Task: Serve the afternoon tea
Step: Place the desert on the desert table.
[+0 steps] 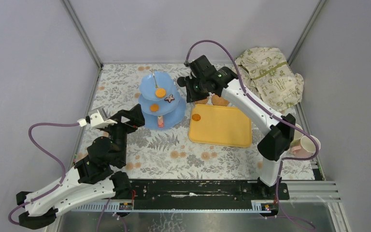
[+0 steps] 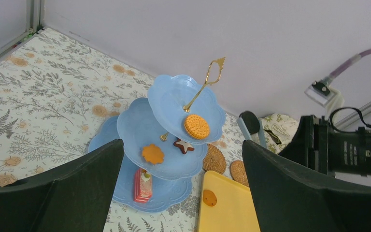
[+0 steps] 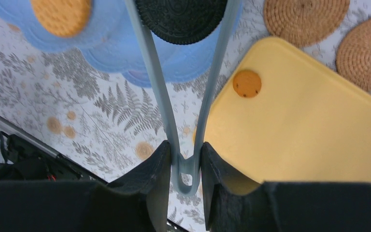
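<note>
The bench (image 1: 174, 145), under its fern-print cover, carries the light-blue three-tier stand (image 1: 147, 87) left of centre towards the far edge. The yellow tray (image 1: 222, 130) lies just beside the stand on the right. A crumpled cream cloth (image 1: 270, 77) fills the far right corner, and two pale cups (image 1: 310, 143) sit at the right edge, partly behind the right arm. Two woven coasters (image 3: 305, 14) lie side by side just past the tray's far edge. The right jaws are closed partway on the butt of the pale tongs (image 3: 187, 163). The tong tips pinch a dark round biscuit (image 3: 181, 14), which hangs above the stand's right rim. The left jaws gape fully with nothing in them, poised near the stand's near left side. The stand already bears a round golden biscuit on top, a scalloped orange one and a star in the middle, and a pink slice at the bottom. One orange biscuit (image 3: 247, 83) is left at the tray's far left corner. The step in hand looks like carrying the dark biscuit to a tier. The next move calls for lowering it clear of the gold handle, then easing the squeeze so the tongs spring apart. No brand or writing can be read; the cloth's green print is too small to make out.
</note>
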### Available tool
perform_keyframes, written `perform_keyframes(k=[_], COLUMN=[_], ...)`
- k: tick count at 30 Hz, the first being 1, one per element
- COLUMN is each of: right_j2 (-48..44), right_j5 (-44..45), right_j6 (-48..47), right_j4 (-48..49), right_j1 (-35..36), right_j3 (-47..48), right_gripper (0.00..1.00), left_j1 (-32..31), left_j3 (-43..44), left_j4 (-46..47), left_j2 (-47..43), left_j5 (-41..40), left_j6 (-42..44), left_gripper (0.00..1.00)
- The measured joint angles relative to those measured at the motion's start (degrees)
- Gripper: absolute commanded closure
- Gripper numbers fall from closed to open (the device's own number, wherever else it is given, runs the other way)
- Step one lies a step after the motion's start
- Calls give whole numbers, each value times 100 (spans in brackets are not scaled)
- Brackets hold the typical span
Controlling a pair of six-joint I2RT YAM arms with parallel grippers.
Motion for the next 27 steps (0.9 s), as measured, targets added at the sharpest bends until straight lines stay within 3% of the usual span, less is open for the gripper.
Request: perform_keyframes(k=[13,27], right_j2=[1392,2076], right_j5=[-103,-374], right_j6=[68,251], right_j4=[-448,-645], right_j1=[-2,55], right_j3=[2426,3318], right_gripper=[85,85], left_j1=[0,0], left_j3=[0,0], left_j4=[-4,-4], left_j2=[2,0], left_j5=[2,2], left_j6=[-37,-52], left_gripper=[0,0])
